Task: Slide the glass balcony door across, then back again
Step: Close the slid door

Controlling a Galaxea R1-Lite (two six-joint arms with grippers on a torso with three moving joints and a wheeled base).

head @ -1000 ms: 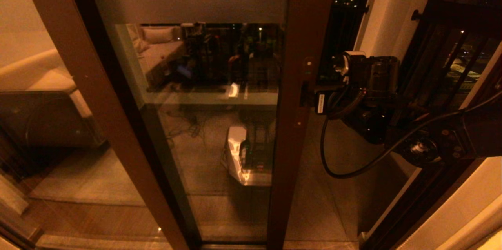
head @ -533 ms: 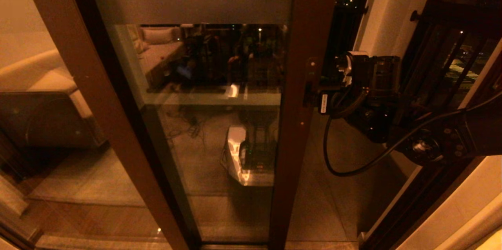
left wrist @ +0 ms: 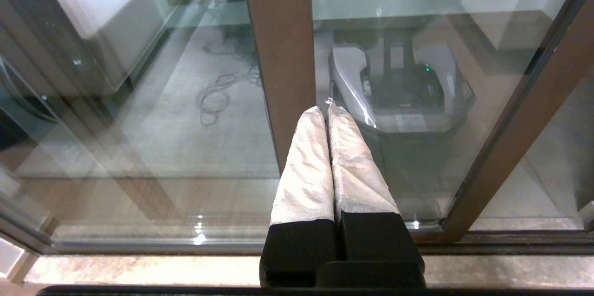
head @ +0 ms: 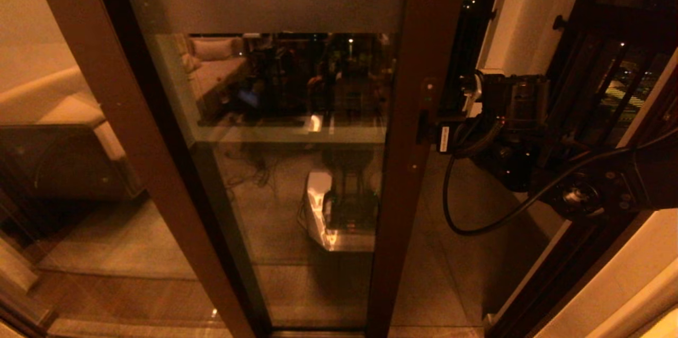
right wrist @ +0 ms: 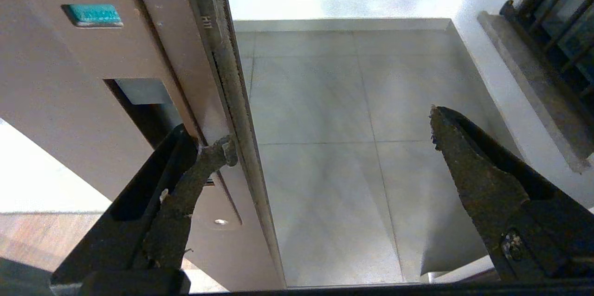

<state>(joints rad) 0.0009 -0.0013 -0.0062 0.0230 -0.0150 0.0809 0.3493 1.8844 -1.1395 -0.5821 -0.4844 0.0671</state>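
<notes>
The glass balcony door (head: 286,89) fills the middle of the head view, with a frosted band near its top and a dark brown stile (head: 418,36) on its right edge. My right gripper (head: 431,134) is at the slot handle (head: 422,126) in that stile. In the right wrist view the right gripper (right wrist: 330,132) is open: one finger (right wrist: 204,166) is hooked in the slot handle (right wrist: 139,101), the other hangs free over the balcony tiles. My left gripper (left wrist: 327,110) is shut with nothing in it, low down and pointing at glass beside a brown post (left wrist: 278,31).
A lighter brown post (head: 106,89) of the unmoving panel slants at the left. Right of the door are an open gap, a white wall (head: 524,9) and a dark grille (head: 609,62). Grey tiled floor (right wrist: 348,101) lies beyond the stile.
The door's stile has slid to the right, with my right gripper moving along at the slot handle. The gap to the white wall has narrowed.
</notes>
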